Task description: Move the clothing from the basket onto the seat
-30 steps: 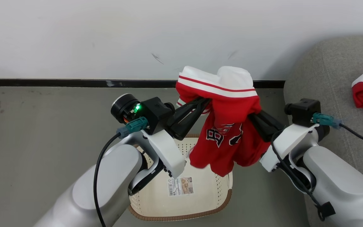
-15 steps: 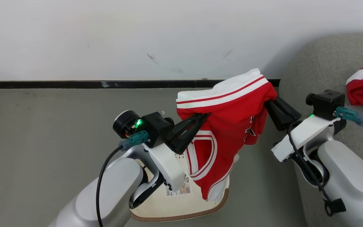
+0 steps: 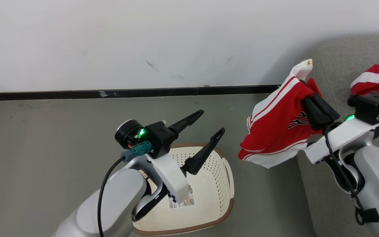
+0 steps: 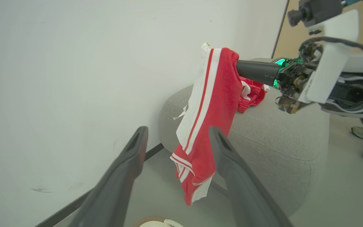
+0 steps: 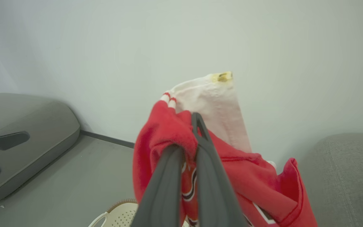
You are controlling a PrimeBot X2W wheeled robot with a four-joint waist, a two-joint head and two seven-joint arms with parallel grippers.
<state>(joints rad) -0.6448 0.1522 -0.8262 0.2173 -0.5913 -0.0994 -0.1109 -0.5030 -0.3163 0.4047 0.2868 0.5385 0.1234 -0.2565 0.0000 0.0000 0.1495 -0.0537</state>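
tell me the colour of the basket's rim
Brown; the basket itself is cream-white. Clearest in the head view.

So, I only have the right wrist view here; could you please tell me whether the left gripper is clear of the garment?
Observer: Yes. The left gripper is open, with its fingers spread above the basket and apart from the red garment.
Operator: Thank you. Is any clothing in the basket?
Observer: None that I can see, just the label on its floor, though the left arm hides part of it.
Operator: And does the seat hold anything?
Observer: There is another red garment lying on the sofa, beyond the right gripper.
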